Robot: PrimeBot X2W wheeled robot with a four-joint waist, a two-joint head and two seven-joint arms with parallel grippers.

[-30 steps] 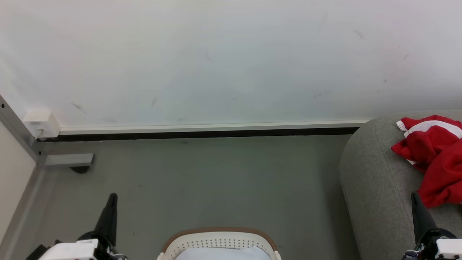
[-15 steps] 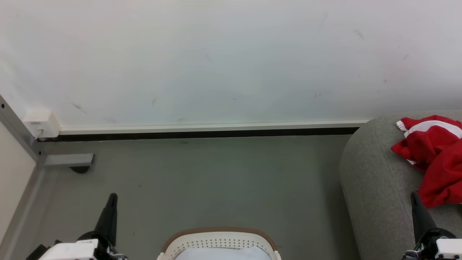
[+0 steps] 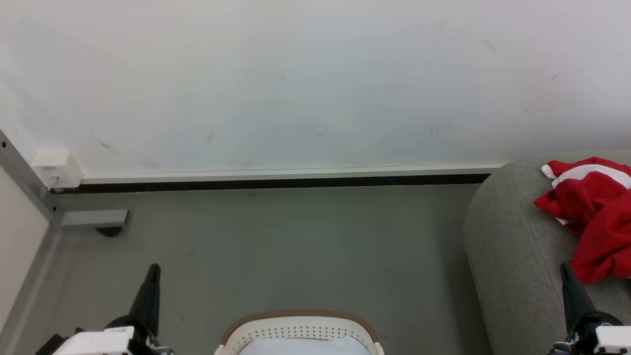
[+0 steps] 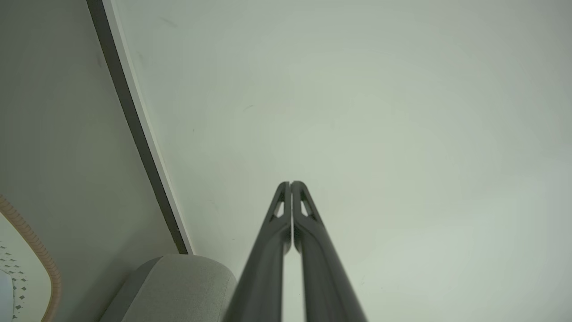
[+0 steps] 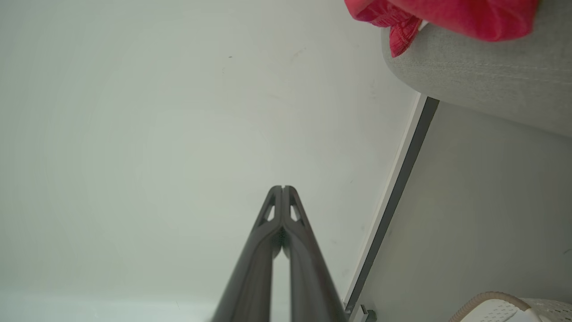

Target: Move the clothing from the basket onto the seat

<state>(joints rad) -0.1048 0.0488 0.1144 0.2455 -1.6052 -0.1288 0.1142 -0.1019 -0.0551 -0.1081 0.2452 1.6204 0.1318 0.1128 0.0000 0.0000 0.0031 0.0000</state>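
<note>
Soft red white-striped clothing (image 3: 594,209) on grey woven seat (image 3: 508,256), right edge; left pincer (image 3: 154,269) and right pincer (image 3: 566,267) clenched, empty.

We see the left pincer (image 3: 154,270) and right pincer (image 3: 566,268) as 2 long, matte dark fingers (image 4: 263,277) each, tapering to narrow tips with slim triangular cut-outs. Behind them sit rounded black joints and boxy white housings (image 3: 96,341).

The basket (image 3: 300,327) and clothing (image 3: 594,204) run off frame.
</note>
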